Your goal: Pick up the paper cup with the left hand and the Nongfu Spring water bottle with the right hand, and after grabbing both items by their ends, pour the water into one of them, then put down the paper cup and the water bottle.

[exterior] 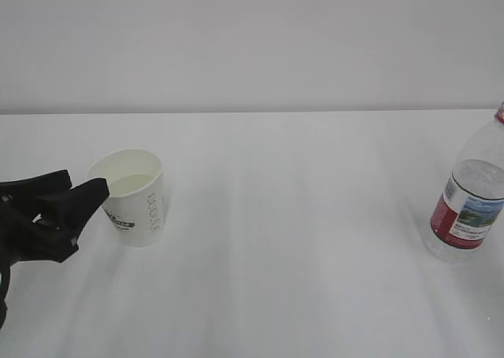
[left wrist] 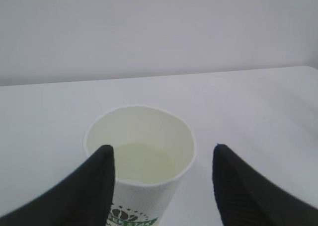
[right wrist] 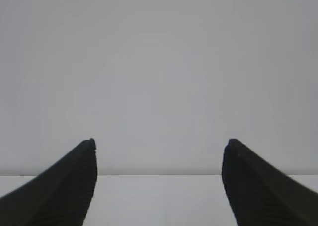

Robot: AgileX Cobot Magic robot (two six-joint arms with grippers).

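Note:
The paper cup (exterior: 138,204) stands upright on the white table at the left, its green logo facing me, with a pale pool of water (left wrist: 144,161) inside. My left gripper (exterior: 83,186) is open just left of the cup. In the left wrist view the left gripper (left wrist: 163,149) has one finger against the cup's (left wrist: 149,131) left side, while the other stands clear of its right side. The Nongfu Spring water bottle (exterior: 470,201) stands upright at the far right edge, partly filled, its top cut off. My right gripper (right wrist: 159,142) is open and empty, and out of the exterior view.
The white table (exterior: 299,240) runs back to a plain pale wall (exterior: 252,43). Only bare tabletop lies between cup and bottle. The right wrist view shows just the table's far edge and the wall.

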